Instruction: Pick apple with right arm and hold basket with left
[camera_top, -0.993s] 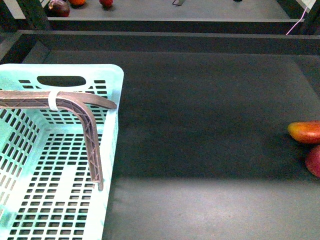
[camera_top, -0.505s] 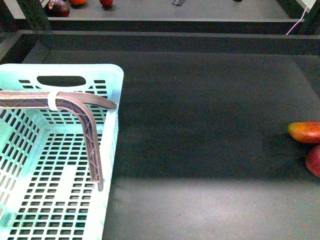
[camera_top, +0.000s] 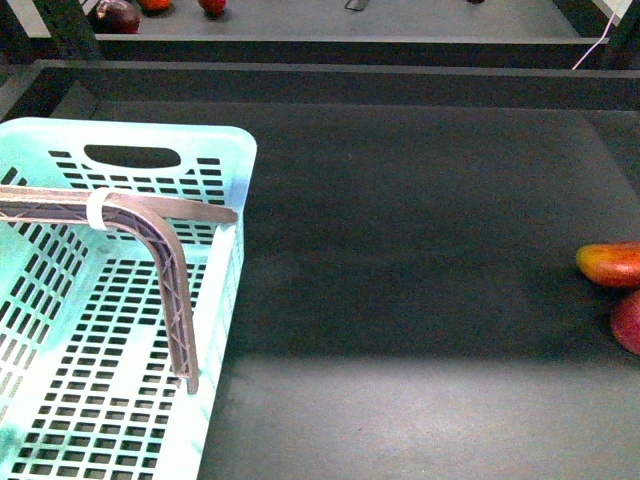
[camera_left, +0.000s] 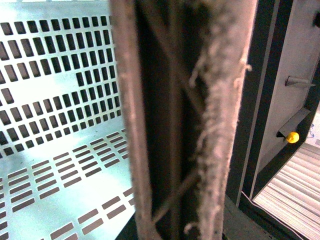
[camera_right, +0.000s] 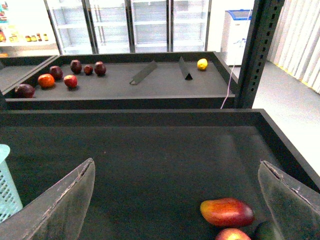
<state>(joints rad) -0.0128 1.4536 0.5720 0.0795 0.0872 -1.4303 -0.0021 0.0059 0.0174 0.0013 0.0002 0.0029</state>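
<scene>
- The basket (camera_top: 40, 135) sits at about 8 o'clock on the dark surface (camera_top: 400, 250). It is big, light aqua and full of little slots.
- The left fingers (camera_top: 172, 275) reach in over the basket from 9 o'clock. They are brown-grey with a criss-cross pattern, and a white band (camera_top: 99, 208) goes around them.
- One tip lies across the top of the basket's 3 o'clock wall. The other finger runs down just inside that wall, toward 6 o'clock.
- I cannot tell if the left fingers squeeze the wall or only rest by it. The left wrist view shows just one of them very close, next to the slotted basket floor.
- The apple (camera_top: 630, 322) is at about 4 o'clock on the surface, well apart from the basket. It is red and cut off by the picture's edge.
- A long red-and-yellow fruit (camera_top: 610, 265) lies just beside the apple, at its 12 o'clock.
- The right fingers (camera_right: 65, 205) are spread wide apart above the surface — nothing is between them. They do not touch the apple.
- A back shelf (camera_right: 150, 90) at 12 o'clock has small fruits (camera_right: 70, 80) on it.
</scene>
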